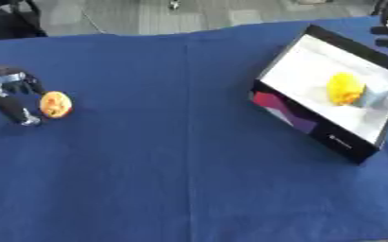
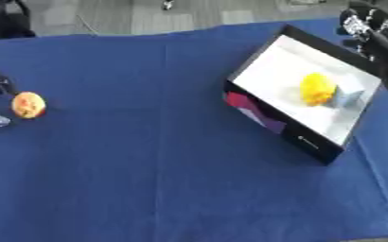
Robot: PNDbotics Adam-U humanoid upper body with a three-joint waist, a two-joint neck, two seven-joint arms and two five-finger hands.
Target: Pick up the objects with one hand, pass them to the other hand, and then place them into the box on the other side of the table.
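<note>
- Left eye view: the box lies tilted at the far right of the blue-covered bench. Inside it, on its white floor, lie a yellow object and, touching it on the right, a pale blue object. Those two look delivered.
- Left eye view: at the left edge an orange ball rests on the cloth. The left robot hand is just beside it, on its left, with fingers spread and one dark finger reaching down past the ball. It does not look closed round the ball, so the pick-up seems not yet made.
- Right eye view: the same ball sits at the far left, and only a sliver of the left robot hand shows at the frame edge.
- Right eye view: the right robot hand shows at the far right corner, behind the box. I cannot tell whether its fingers are wide or curled; nothing appears held.
- Judged from both views: still to do for this ball are the grasp, the pass to the right robot hand and the drop into the box.
</note>
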